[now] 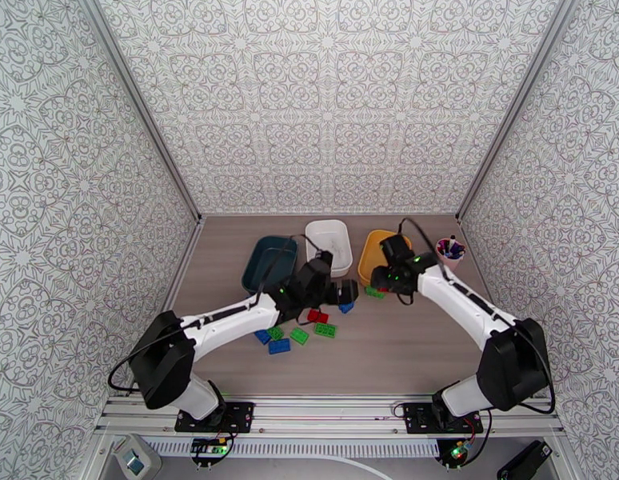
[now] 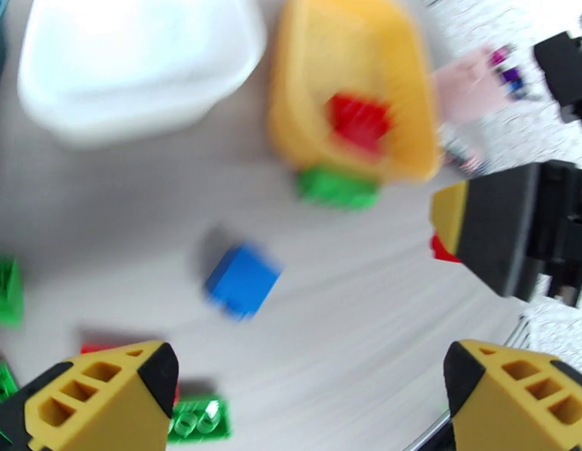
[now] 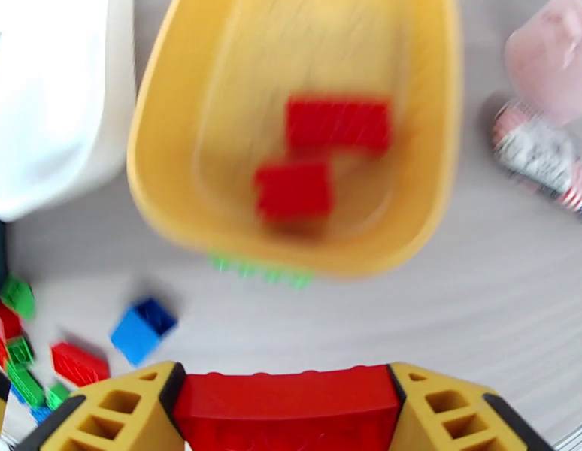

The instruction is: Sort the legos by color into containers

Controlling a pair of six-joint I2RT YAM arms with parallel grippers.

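Red brick (image 3: 287, 407) sits clamped between the right fingers (image 3: 118, 415), just short of the near rim of the yellow tub (image 3: 430, 189), which holds two red legos (image 3: 336, 123). Left fingers (image 2: 95, 392) gape with nothing between them above bare desk (image 2: 351, 310) near a blue brick (image 2: 242, 281).

You will find a pink cup (image 1: 449, 251) of pens standing upright at the far right corner of the wood-grain table (image 1: 405, 354), near the patterned wall (image 1: 549, 194). In the right wrist view, a blurred red-and-white item (image 3: 539, 163) lies just beside the cup and cannot be identified. An aluminium rail (image 1: 325, 422) runs along the near edge, with a small grey device (image 1: 135, 460) below its left end.
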